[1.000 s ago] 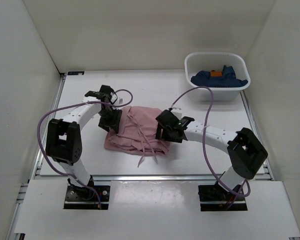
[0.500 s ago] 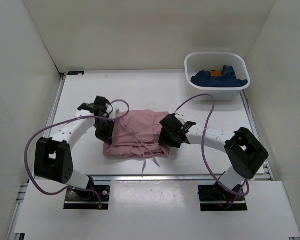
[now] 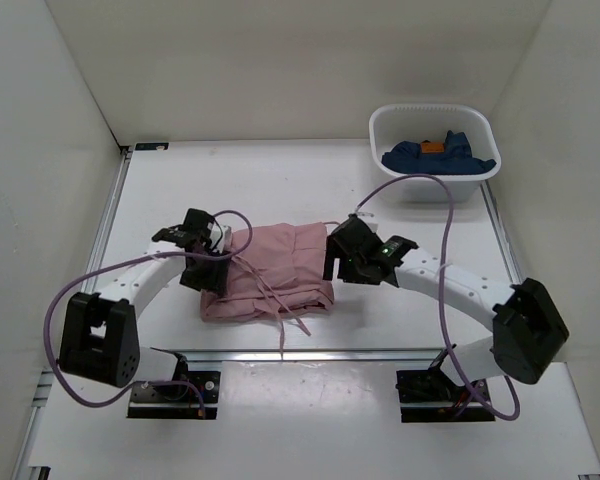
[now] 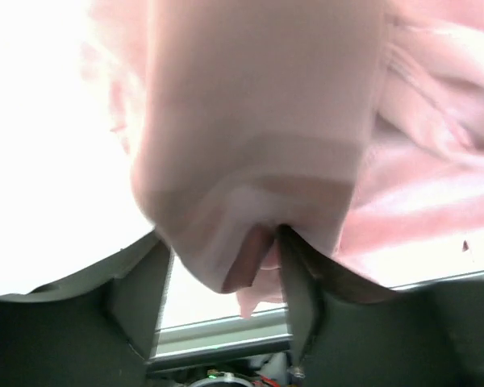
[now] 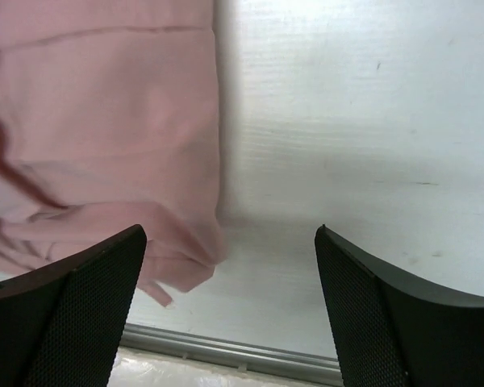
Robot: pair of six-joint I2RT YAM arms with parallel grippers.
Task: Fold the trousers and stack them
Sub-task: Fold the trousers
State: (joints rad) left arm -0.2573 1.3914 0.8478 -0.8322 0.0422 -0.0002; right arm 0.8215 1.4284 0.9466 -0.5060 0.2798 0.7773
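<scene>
from above, the trousers [image 3: 275, 270] lie mid-counter [image 3: 180, 190] as a soft, dusty-pink folded bundle, roughly rectangular and creased. thin drawstrings [image 3: 283, 315] trail off their near edge. the left claw [image 3: 212, 270] sits at the trousers' left edge and the right claw [image 3: 340, 262] at their right edge. the claws' dark bodies hide those edges, and their opening cannot be told here. beyond the trousers to the right, well apart, a white plastic basket [image 3: 430, 188] with rounded corners holds dark blue garments [image 3: 435, 155] with an orange patch.

the left wrist view shows what the top view hides. a rounded fold of thin cloth hangs between the left claw's dark fingers [image 4: 137, 298], touching one, with a sliver of light beside the other. the jaws are apart, not pinching.

in the right wrist view the mesh-textured pads [image 5: 73, 306] stand wide, gripping nothing. the trousers' smooth edge and a loose corner lie by one pad, bare scuffed counter by the other.
</scene>
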